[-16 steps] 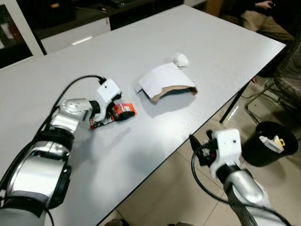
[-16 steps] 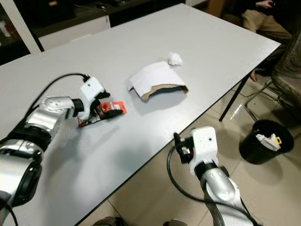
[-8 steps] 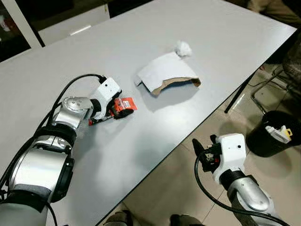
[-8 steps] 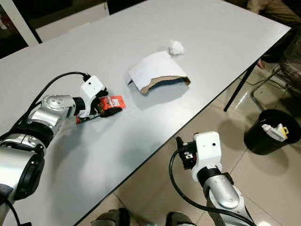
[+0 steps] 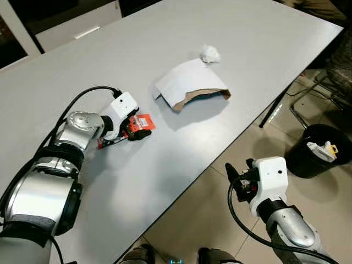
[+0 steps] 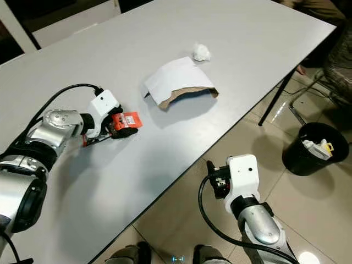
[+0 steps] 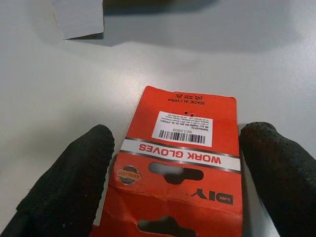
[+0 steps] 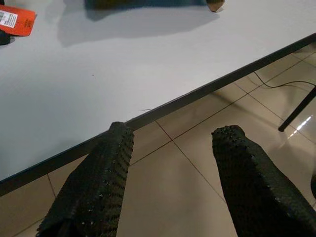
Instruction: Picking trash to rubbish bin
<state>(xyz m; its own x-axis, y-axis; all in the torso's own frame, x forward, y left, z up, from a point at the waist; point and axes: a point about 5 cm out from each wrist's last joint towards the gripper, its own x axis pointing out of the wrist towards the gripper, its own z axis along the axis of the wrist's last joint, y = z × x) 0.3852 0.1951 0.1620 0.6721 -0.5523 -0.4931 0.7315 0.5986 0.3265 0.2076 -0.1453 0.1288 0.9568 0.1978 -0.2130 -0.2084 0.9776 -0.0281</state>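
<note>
My left gripper (image 7: 175, 163) sits low on the grey table (image 5: 231, 49), fingers apart either side of the red work-gloves card (image 7: 180, 148), not clamped on it. My right gripper (image 8: 173, 173) hangs open over the tiled floor off the table edge, rubbish bin (image 5: 319, 159) further right. Torn paper sheet (image 5: 190, 88) and crumpled wad (image 5: 209, 53) lie mid-table

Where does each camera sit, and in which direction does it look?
Left eye view: on the head, looking down at the white table; both silver arms show.
Right eye view: on the head beside it, same scene, with the black bin on the floor.
Left wrist view: on the left wrist, looking along the open left end effector at the red glove packaging.
Right wrist view: on the right wrist, looking past the open right end effector at the table edge and tiled floor.
Shared: both wrist views show the red glove packaging.
</note>
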